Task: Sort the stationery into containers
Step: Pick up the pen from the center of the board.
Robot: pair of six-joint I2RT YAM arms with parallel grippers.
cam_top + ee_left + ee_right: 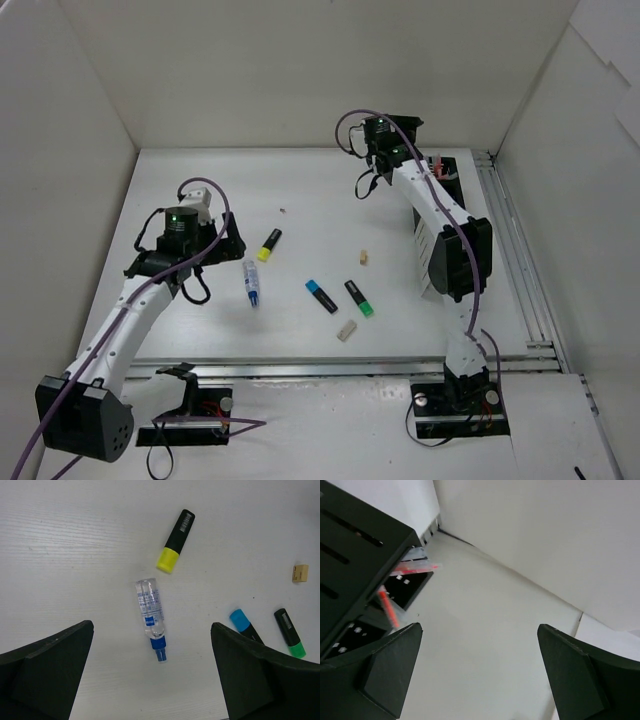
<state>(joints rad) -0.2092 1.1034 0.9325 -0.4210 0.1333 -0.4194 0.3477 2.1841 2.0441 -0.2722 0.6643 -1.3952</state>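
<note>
Broadly, the white bench (200, 200) carried everything, with the black container (350, 540) at its far right and clear plastic bags with red strips (390, 607) leaning inside. The right tool (480, 680) hung beside that box, its jaws spread and empty. The left tool (152, 680) hovered over the white-blue tube (150, 612), likewise spread wide and holding nothing.

That tube lay flat on the bench, apart from the yellow highlighter (175, 540) beyond it. It looked light, stiff and smooth-sided, so it was probably prone to roll or slip. A hold across the middle of its clear barrel, not on the narrow blue cap, seemed safest.

The blue highlighter (241, 621) and the green highlighter (287, 630) lay to its right, and a tiny beige eraser (300, 573) sat farther off.
</note>
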